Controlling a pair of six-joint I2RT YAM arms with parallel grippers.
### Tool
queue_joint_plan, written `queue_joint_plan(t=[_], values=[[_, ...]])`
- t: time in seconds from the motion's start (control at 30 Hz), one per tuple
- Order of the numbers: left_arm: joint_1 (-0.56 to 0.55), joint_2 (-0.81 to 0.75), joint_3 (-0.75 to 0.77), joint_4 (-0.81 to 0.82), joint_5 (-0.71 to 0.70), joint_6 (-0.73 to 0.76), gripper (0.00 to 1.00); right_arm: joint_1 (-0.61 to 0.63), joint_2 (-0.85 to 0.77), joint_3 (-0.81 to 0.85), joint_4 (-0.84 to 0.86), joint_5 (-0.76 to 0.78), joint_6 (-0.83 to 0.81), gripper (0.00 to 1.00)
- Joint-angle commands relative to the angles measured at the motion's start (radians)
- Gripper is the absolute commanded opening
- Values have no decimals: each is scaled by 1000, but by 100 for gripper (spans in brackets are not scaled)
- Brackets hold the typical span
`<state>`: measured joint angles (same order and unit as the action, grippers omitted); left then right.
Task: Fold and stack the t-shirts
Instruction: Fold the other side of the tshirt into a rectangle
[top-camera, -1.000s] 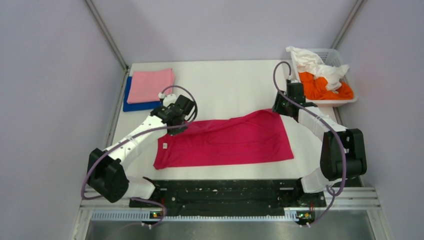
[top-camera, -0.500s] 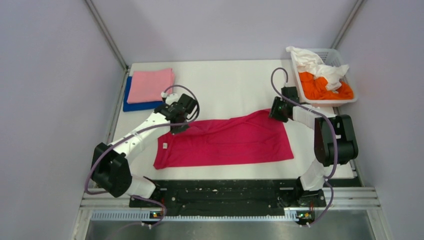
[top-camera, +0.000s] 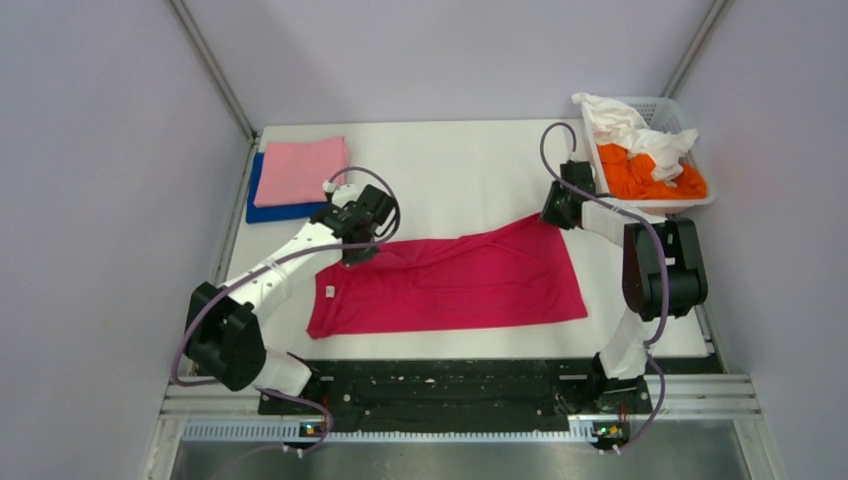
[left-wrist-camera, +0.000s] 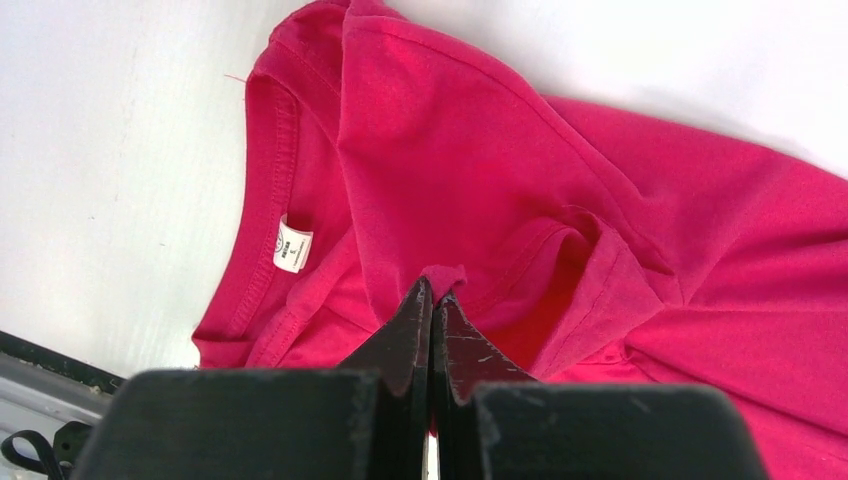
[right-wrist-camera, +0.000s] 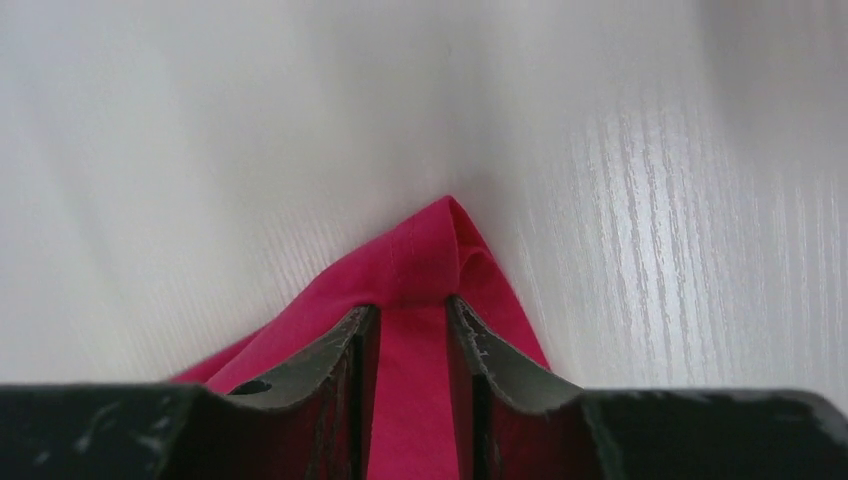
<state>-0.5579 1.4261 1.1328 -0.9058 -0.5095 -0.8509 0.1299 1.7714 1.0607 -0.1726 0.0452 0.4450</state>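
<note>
**Both grippers on the far edge of the red shirt, fold pending**

White desk inside plain pale walls. The soft magenta-red t-shirt lies across the middle of the desk as a long band, collar end to the left, hem end to the right.

The left gripper is at the far collar-side edge. Its jaws are pressed together on a small pinch of the shirt. The right gripper is at the far hem corner. Its jaws are still closing, with cloth in the narrow gap between them, so I read it as not yet holding that corner.

Far left, a folded light pink t-shirt sits on a folded royal blue t-shirt; that is the stack so far. Far right, a white slotted plastic basket holds a crumpled orange t-shirt and a white t-shirt, neither yet folded.

Step, as I judge it: third shirt, lengthwise fold, left far-edge point gripped, right gripper still closing on its corner. The next move likely calls for lifting both ends together and carrying the far edge toward the near edge. The two arms need to keep level and in step so the band stays taut and does not skew.

View differences:
- The top view gives the layout, stack and basket, but the arms hide both grips.
- The left wrist view shows the closed left gripper, the collar seam and a white neck label.
- The right wrist view shows the right gripper with the corner peaking past the tips on bare desk, and little else.
</note>
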Motion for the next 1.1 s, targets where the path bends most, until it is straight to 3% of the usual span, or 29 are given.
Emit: queue_joint_plan(t=[0.0, 0.1, 0.73, 1.07], values=[[-3, 16, 40, -8, -29, -6, 0, 6, 30, 57, -2, 37, -21, 24], [-3, 24, 46, -14, -33, -4, 0, 6, 38, 72, -6, 58, -35, 0], [-2, -58, -11, -48, -18, -29, 0, 6, -205, -64, -49, 120, -180, 0], [-36, -177, -153, -45, 52, -70, 0, 6, -368, -175, -96, 121, -197, 0]])
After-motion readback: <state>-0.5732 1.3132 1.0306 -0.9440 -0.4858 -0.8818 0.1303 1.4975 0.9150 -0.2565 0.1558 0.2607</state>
